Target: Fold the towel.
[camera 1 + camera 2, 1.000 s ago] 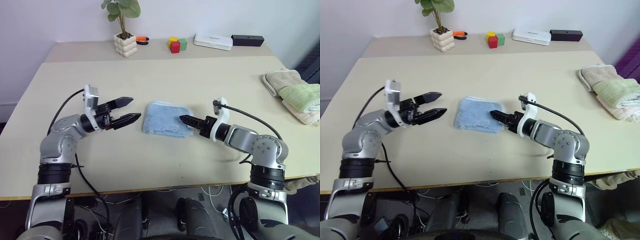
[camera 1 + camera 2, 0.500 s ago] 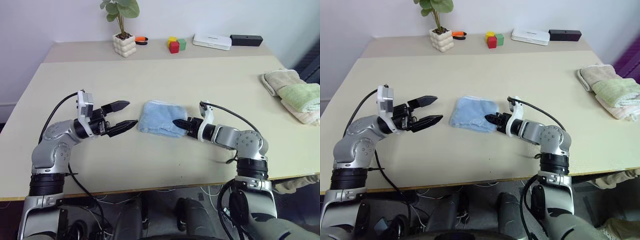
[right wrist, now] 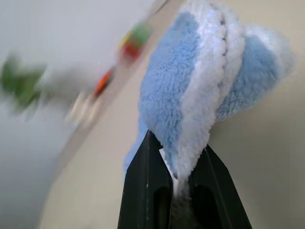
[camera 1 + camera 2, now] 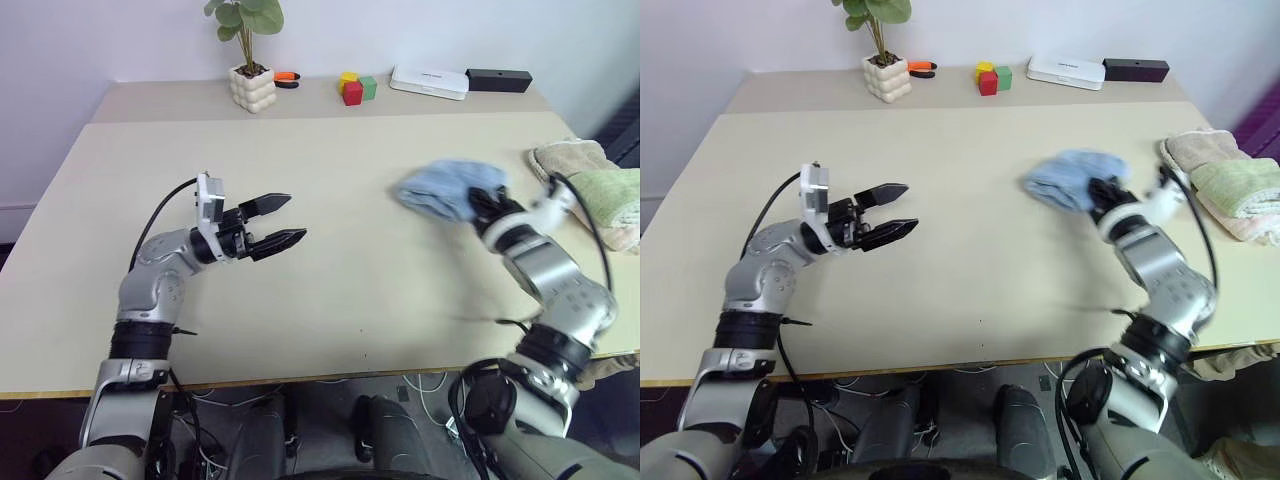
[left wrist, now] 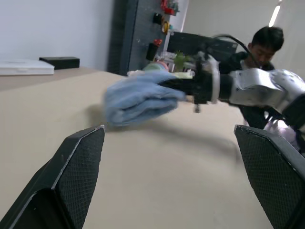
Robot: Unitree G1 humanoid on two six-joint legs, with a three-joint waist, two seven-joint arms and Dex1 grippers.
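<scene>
The towel (image 4: pixel 440 188), light blue and folded into a small bundle, hangs just above the table toward its right side. My right gripper (image 4: pixel 487 205) is shut on its near edge, and in the right wrist view the black fingers (image 3: pixel 147 186) pinch the pale hem of the towel (image 3: pixel 190 95). My left gripper (image 4: pixel 287 222) stands open over the middle-left of the table, pointing right, with nothing between its fingers (image 5: pixel 71 176). The left wrist view shows the towel (image 5: pixel 138 98) held at the tip of the right arm.
A beige folded towel (image 4: pixel 565 160) and a pale green folded towel (image 4: pixel 608 192) lie at the table's right edge (image 4: pixel 560 345). At the back stand a potted plant (image 4: pixel 250 85), coloured blocks (image 4: pixel 354 88), a white box (image 4: pixel 428 82) and a black box (image 4: pixel 498 79). A person (image 5: pixel 259 47) sits beyond the table.
My right gripper closed on the folded towel, lifted it off the table centre and swept it to the right. The left gripper shifted slightly to the right, still open.
</scene>
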